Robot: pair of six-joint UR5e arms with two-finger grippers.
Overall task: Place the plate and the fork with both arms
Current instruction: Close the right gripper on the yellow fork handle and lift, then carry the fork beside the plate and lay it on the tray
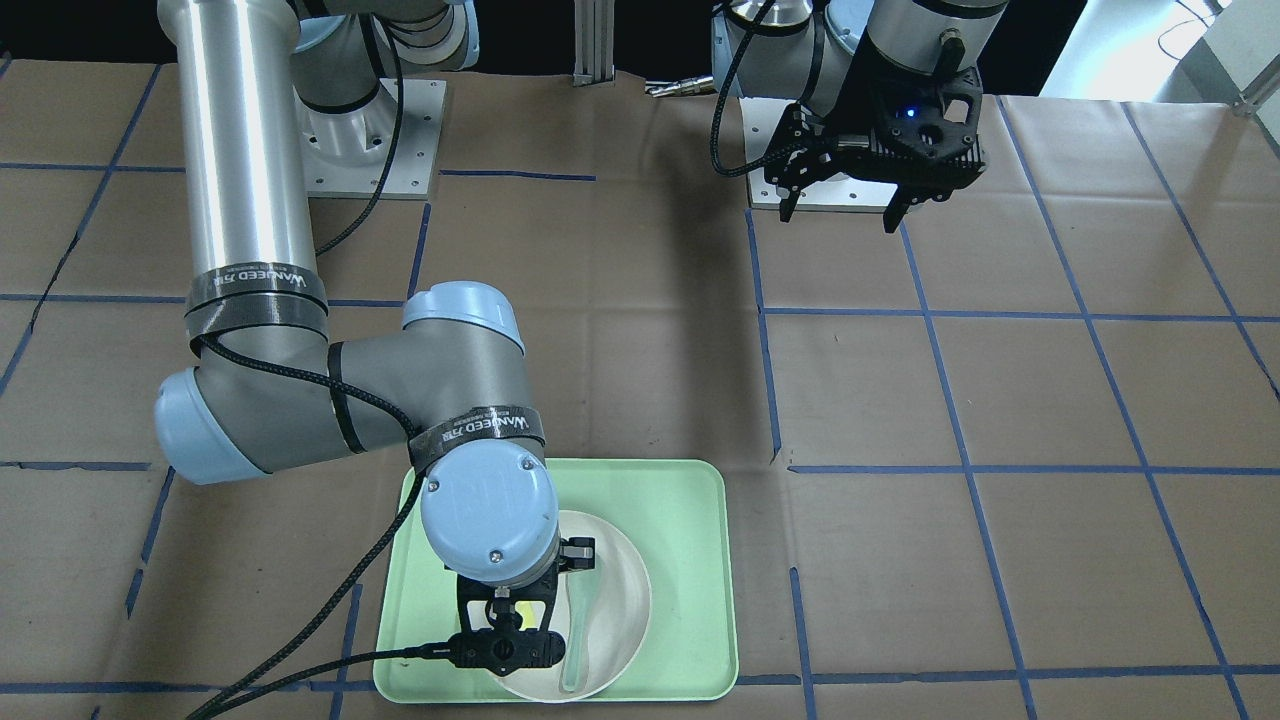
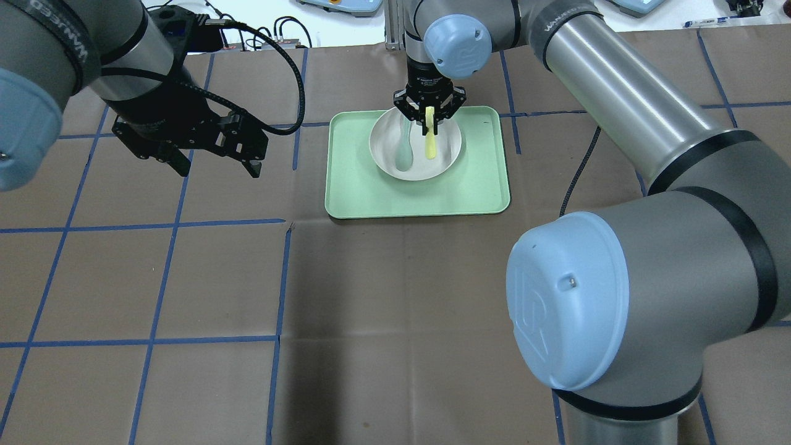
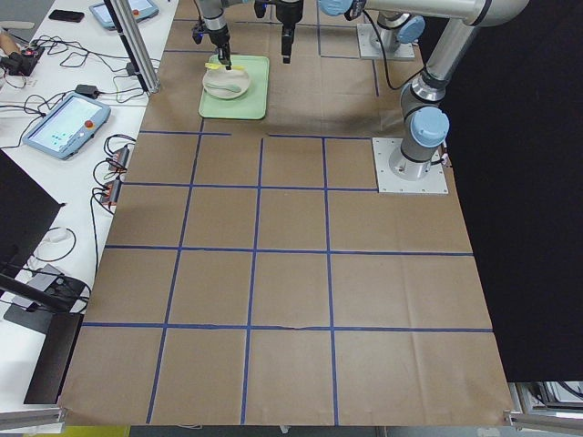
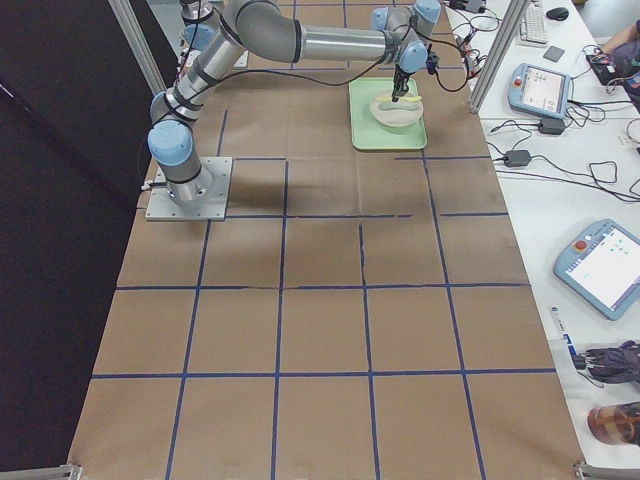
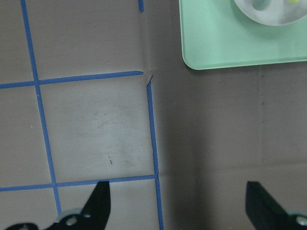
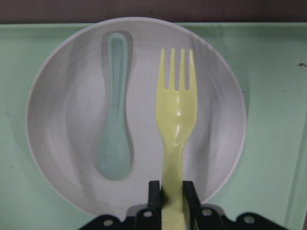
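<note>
The right fingers [image 6: 154, 194] pinch the fork [image 6: 176, 120] near its middle over the plate [image 6: 230, 96] on the tray [image 6: 273, 120] near the counter's edge opposite the robot, left fingers [image 5: 98, 201] spread above bare counter; so narrow a hold might let it swivel and clip the spoon [image 6: 115, 143].

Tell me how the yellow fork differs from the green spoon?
The fork is pale yellow, the spoon grey-green. The fork's handle is clamped in the right gripper; the spoon lies loose in the plate. Fork tines point away from the gripper; the spoon's bowl points toward it. Both run parallel.
</note>
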